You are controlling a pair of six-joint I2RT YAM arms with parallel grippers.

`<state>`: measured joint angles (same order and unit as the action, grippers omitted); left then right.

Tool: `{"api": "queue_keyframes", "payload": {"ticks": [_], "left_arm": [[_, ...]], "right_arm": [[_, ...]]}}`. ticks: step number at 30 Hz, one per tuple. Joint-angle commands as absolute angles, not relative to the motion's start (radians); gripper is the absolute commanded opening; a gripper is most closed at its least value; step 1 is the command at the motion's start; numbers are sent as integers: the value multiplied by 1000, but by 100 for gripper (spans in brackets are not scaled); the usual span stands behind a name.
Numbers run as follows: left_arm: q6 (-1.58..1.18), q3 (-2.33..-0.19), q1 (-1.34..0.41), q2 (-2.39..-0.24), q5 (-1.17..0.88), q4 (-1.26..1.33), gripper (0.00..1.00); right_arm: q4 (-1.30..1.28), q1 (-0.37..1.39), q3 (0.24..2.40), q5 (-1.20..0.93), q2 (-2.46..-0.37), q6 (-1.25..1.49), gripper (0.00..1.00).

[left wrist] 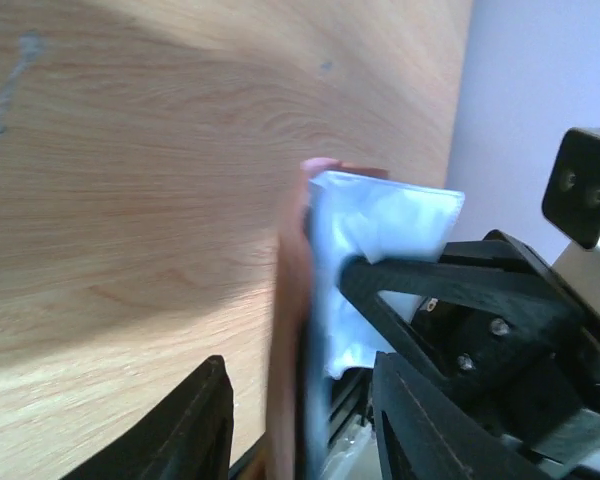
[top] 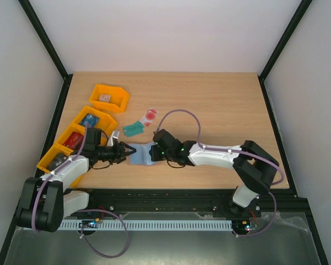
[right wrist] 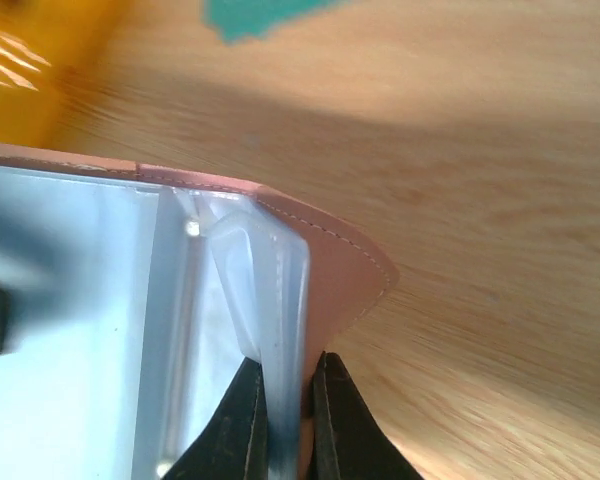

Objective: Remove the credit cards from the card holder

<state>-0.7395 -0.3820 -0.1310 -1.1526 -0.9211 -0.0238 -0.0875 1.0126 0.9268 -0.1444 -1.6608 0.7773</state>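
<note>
The card holder [top: 143, 153] lies open near the table's front, grey-blue inside up, reddish-brown outside. My right gripper [top: 158, 150] is shut on its right edge; in the right wrist view [right wrist: 285, 400] the jaws pinch a clear pocket and the brown cover [right wrist: 330, 260]. My left gripper [top: 122, 152] is open at the holder's left edge; in the left wrist view [left wrist: 300, 430] the holder's edge [left wrist: 295, 320] stands between the spread jaws without touching them. The teal-green card [top: 133, 128] and the white-pink card [top: 149, 116] lie on the table behind the holder.
Several orange bins [top: 108, 97] with small items line the table's left side, close behind my left arm. The teal card shows at the top of the right wrist view [right wrist: 265, 15], beside an orange bin [right wrist: 40, 60].
</note>
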Motion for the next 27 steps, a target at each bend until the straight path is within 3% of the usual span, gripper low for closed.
{"api": "queue_keyframes", "payload": {"ticks": [1, 3, 9, 11, 12, 15, 16, 19, 22, 24, 27], "left_arm": [[-721, -440, -137, -1125, -1005, 28, 39], [-712, -447, -134, -1115, -1006, 40, 36], [-727, -455, -125, -1101, -1051, 98, 3], [-714, -462, -126, -1097, -1066, 106, 2], [-713, -466, -126, -1096, -1077, 113, 2], [-661, -516, -124, -1092, -1078, 73, 2], [-619, -546, -123, -1092, -1066, 31, 2], [-499, -639, -120, -1100, -1007, -120, 2], [-453, -678, -117, -1107, -962, -175, 2], [-453, -680, -113, -1109, -961, -174, 2], [-444, -691, -109, -1108, -965, -182, 2]], "right_arm": [[109, 959, 860, -255, -1561, 768, 1], [174, 945, 828, -274, -1529, 765, 2], [253, 943, 845, -391, -1520, 724, 2], [281, 943, 853, -421, -1522, 717, 2], [275, 943, 864, -421, -1526, 706, 8], [69, 943, 946, -193, -1518, 650, 60], [-35, 943, 976, -60, -1513, 642, 68], [-256, 950, 1061, 207, -1496, 570, 81], [-314, 1004, 1099, 339, -1454, 503, 84], [-267, 1066, 1101, 325, -1430, 434, 85], [-105, 1105, 1063, 46, -1406, 408, 85]]}}
